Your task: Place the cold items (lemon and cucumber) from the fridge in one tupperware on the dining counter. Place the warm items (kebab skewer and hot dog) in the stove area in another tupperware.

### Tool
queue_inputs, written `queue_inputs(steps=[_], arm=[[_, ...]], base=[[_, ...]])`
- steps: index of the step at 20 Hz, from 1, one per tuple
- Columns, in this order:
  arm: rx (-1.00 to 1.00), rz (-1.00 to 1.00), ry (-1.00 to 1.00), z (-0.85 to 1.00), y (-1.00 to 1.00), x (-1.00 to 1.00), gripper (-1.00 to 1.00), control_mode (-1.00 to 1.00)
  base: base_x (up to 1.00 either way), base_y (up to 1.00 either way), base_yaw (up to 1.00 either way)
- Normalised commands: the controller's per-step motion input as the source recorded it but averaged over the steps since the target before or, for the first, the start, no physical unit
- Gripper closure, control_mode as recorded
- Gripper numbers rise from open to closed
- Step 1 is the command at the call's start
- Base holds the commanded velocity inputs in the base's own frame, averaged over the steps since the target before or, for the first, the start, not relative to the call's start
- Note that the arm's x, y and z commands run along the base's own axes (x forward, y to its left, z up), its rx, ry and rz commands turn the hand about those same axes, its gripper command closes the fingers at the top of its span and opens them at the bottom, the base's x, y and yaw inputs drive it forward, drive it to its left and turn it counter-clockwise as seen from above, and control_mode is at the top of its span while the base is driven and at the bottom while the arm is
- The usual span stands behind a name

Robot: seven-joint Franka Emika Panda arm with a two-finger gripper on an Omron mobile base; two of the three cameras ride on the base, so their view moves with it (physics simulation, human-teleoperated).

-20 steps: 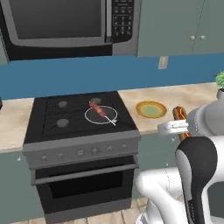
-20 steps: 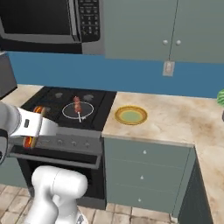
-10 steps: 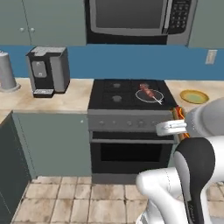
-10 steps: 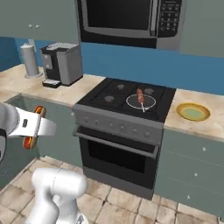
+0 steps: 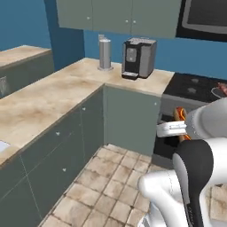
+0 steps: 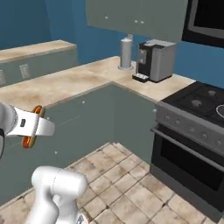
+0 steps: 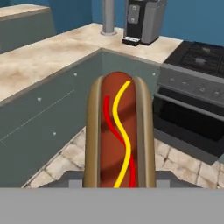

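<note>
A hot dog [image 7: 119, 135] in a tan bun, with red and yellow sauce lines, stands lengthwise up the hand view. My gripper [image 7: 119, 181] is shut around its middle. In the left base view the gripper [image 5: 170, 129] holds the hot dog [image 5: 179, 115] out in front of the stove. The right base view has the gripper [image 6: 37, 127] at the far left, with the hot dog [image 6: 29, 141] crosswise in it. A reddish bit of the kebab skewer [image 5: 221, 87] peeks in on the stove top. Lemon, cucumber and tupperware are out of view.
An L-shaped beige counter [image 5: 44, 102] over grey-green cabinets runs along the left. On it stand a coffee machine [image 5: 138, 57] and a steel canister [image 5: 105, 53]. The black stove [image 6: 197, 113] is at the right. Tiled floor [image 6: 127, 183] lies open between them.
The whole picture has swung: the base has turned left, so the stove slid to the right edge and the corner counter came into view. The hot dog stays in the gripper.
</note>
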Motion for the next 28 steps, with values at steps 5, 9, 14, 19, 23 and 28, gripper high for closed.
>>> queue_inputs(steps=[5, 9, 14, 19, 23, 28], arm=[[0.0, 0.0, 0.0, 0.0, 0.0, 0.0, 1.0, 1.0], [0.0, 0.0, 0.0, 0.0, 0.0, 0.0, 1.0, 1.0], [0.0, 0.0, 0.0, 0.0, 0.0, 0.0, 1.0, 1.0], [0.0, 0.0, 0.0, 0.0, 0.0, 0.0, 1.0, 1.0], [0.0, 0.0, 0.0, 0.0, 0.0, 0.0, 1.0, 1.0], [0.0, 0.0, 0.0, 0.0, 0.0, 0.0, 1.0, 1.0]], base=[[-0.53, 0.43, 0.87], [-0.53, 0.39, 0.88], [-0.44, 0.67, 0.67], [-0.07, 0.99, 0.25], [0.1, 0.53, 0.1], [0.02, -0.21, 0.19]])
